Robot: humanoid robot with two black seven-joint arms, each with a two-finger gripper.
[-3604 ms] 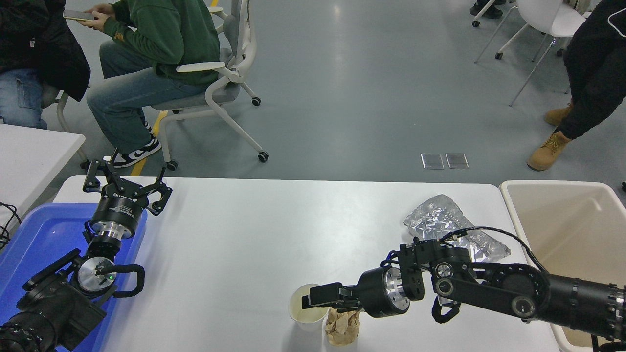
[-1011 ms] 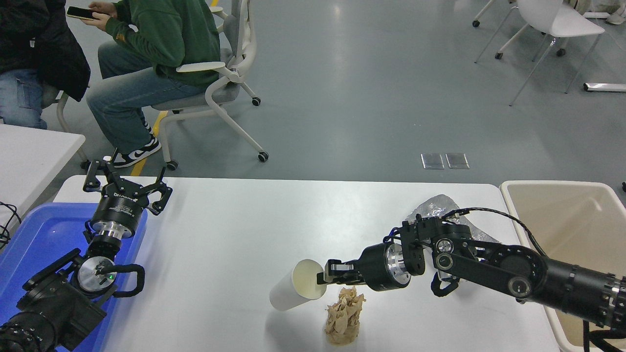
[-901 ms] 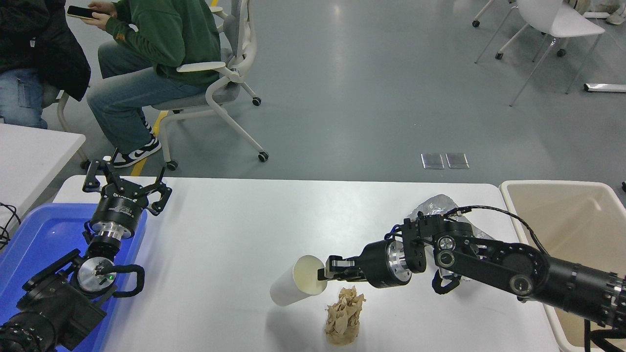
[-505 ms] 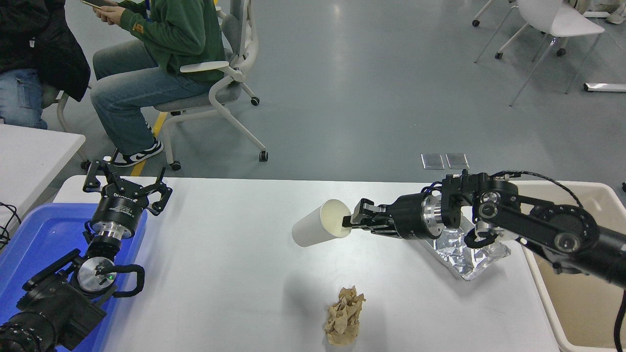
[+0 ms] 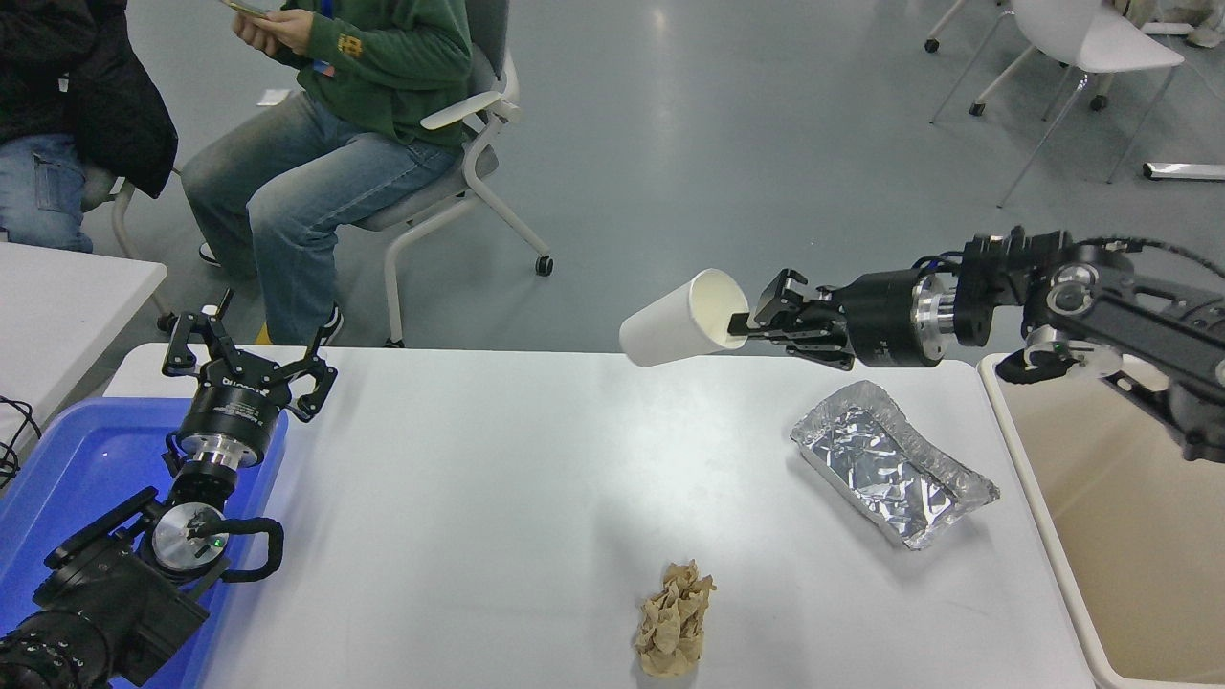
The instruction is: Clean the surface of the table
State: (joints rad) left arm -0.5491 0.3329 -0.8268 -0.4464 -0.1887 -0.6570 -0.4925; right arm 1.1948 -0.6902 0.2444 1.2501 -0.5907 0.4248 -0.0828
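Observation:
The white table surface (image 5: 498, 478) fills the lower half of the head view. High above its far edge, a white paper cup (image 5: 679, 321) hangs on its side, with my right gripper (image 5: 742, 323) shut on its rim. On the table lie a crumpled foil bag (image 5: 890, 464) at the right and a crumpled brown paper wad (image 5: 673, 632) near the front edge. My left gripper (image 5: 247, 359) stays parked at the far left corner, fingers spread open and holding nothing.
A beige bin (image 5: 1129, 517) stands against the table's right end. A blue tray (image 5: 67, 478) sits under my left arm. A smaller white table (image 5: 57, 297) is at the left edge. Two seated people (image 5: 325, 105) are beyond the far left corner.
My right gripper has lifted the paper cup off the table beside the brown wad and carried it up and to the right. The seated person has rolled their chair slightly. The left arm stayed still.

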